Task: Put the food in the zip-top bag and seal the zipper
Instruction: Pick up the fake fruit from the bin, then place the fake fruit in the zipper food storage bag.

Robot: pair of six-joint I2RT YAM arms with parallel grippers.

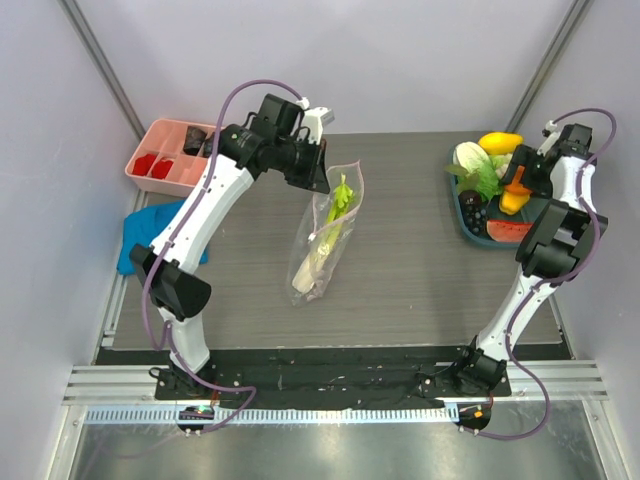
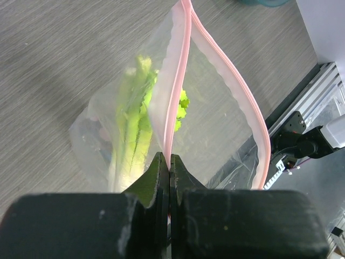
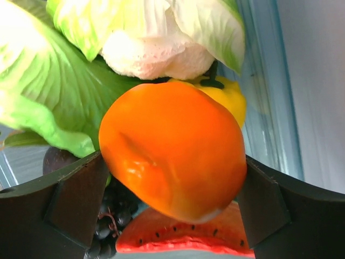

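The clear zip-top bag (image 1: 325, 235) hangs over the table's middle, a green-white celery bunch inside it. My left gripper (image 1: 312, 170) is shut on the bag's pink zipper strip (image 2: 186, 65) and holds the mouth up; the celery (image 2: 135, 124) shows through the plastic. My right gripper (image 1: 512, 190) is shut on an orange (image 3: 172, 148), held just above the teal tray (image 1: 468, 228). Below it lie the pale green cabbage (image 3: 64, 81), a yellow fruit (image 3: 229, 97), dark grapes (image 3: 110, 218) and the red watermelon slice (image 3: 183, 237).
A pink compartment tray (image 1: 165, 160) with red and dark pieces stands at the back left. A blue cloth (image 1: 140, 235) lies at the table's left edge. Another yellow fruit (image 1: 498, 142) sits at the teal tray's far end.
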